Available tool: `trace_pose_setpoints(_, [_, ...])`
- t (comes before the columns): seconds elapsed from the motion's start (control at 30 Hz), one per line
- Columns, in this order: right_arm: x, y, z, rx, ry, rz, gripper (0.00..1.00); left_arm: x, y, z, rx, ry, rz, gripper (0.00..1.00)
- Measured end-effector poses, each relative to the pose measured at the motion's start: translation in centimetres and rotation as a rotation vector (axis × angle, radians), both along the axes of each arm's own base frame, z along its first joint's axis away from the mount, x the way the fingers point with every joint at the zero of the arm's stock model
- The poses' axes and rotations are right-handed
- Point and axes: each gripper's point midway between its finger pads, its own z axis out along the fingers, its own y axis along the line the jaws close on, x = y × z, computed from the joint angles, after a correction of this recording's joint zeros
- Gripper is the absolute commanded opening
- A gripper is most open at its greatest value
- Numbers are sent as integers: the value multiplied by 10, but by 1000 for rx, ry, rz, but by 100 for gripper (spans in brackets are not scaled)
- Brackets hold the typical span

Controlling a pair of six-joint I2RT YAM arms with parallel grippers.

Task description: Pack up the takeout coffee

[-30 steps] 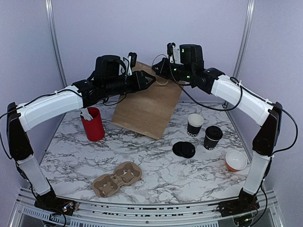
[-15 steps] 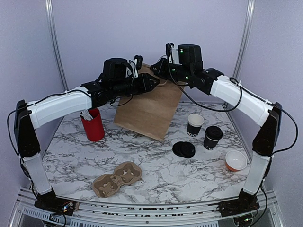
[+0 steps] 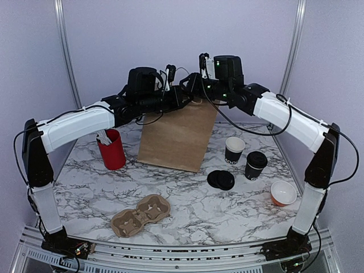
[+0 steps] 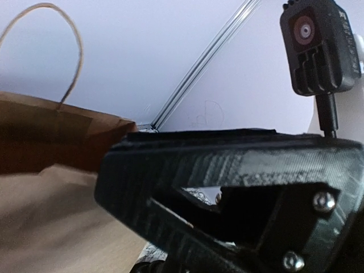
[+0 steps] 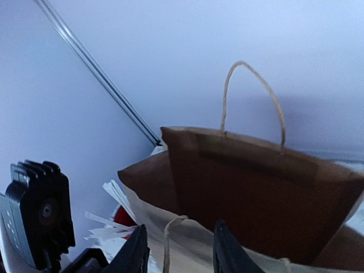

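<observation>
**Brown bag held at its mouth, coffee waiting to the right**

From the top view, the brown paper bag [image 3: 176,139] hangs over the back of the marble-patterned table [image 3: 187,227]. Both arms meet at its top rim. The left gripper [image 3: 183,98] is pinched together on that rim, and the right gripper [image 3: 190,86] sits just beside it. The takeout coffee [image 3: 256,165], black and lidded, stands upright to the right of the bag and well apart from it. It is just beside an open black cup [image 3: 234,149] and near a stack of black lids [image 3: 220,180].

The coffee is probably light, with thin paper walls that would buckle under a hard squeeze and a lid that could pop off. The best hold is likely around the body below the lid, keeping it upright.

In the left wrist view, the black fingers [image 4: 227,159] are pressed together, their tips at the bag's near wall.

In the right wrist view, the fingers [image 5: 136,253] stand apart with the bag's open mouth beyond them.

The tabletop looks smooth and hard. Pale lilac walls [image 3: 170,34] and metal posts [image 3: 63,51] close in the back.
</observation>
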Motion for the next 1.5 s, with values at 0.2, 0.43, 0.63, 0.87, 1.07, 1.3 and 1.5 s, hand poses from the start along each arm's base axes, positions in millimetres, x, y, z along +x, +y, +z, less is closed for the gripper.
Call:
trace_pose_setpoints(0.2, [-10, -8, 9, -56, -37, 18, 67, -5, 5, 6, -7, 32, -103, 0])
trace_pose_setpoints(0.43, [-17, -28, 29, -97, -97, 15, 71, 1, 37, 55, -79, 30, -243, 0])
trace_pose_setpoints(0.63, [-5, -66, 43, -124, -129, -36, 72, 6, 49, 86, -117, 10, -326, 0])
trace_pose_setpoints(0.87, [4, -103, 26, -200, -117, -91, 72, 9, 31, 90, -149, 40, -442, 0])
trace_pose_setpoints(1.07, [0, -121, -13, -257, -51, -103, 72, 11, 27, 85, -160, 81, -479, 0])
trace_pose_setpoints(1.3, [-2, -133, -20, -271, -32, -122, 72, 9, 29, 87, -169, 97, -499, 0])
trace_pose_setpoints(1.5, [-9, -139, -16, -273, -38, -132, 72, 13, 36, 87, -171, 100, -495, 0])
